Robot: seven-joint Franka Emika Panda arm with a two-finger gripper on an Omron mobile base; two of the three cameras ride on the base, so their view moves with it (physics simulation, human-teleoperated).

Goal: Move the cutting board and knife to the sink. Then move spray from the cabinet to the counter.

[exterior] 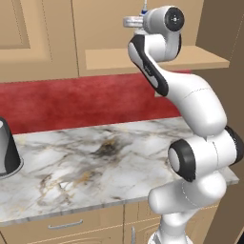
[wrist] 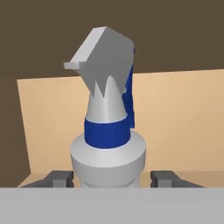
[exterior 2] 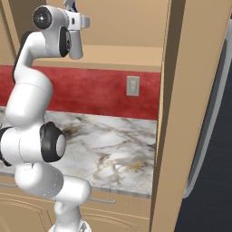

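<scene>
Spray [wrist: 107, 131] stands upright on the projecting shelf ledge [exterior: 109, 59] of the cabinet [exterior: 43, 33], clear of the tan back wall. In the hand view it sits right between the two dark fingertips [wrist: 59, 178] of the tool [wrist: 111, 179]; the tips stand apart on either side of the bottle's grey body, partly open, and whether they touch it I cannot tell. The bottle shows a blue collar, a white neck and a pale angular nozzle head with a blue part behind.

From the left base view, the white arm reaches up to the ledge, and a bit of the spray's top pokes above the wrist. Below lies the marble tabletop [exterior: 95, 157], with a dark grey cylinder [exterior: 7, 147] near its left edge. Red backsplash [exterior 2: 99, 93] carries a wall outlet [exterior 2: 132, 86].
</scene>
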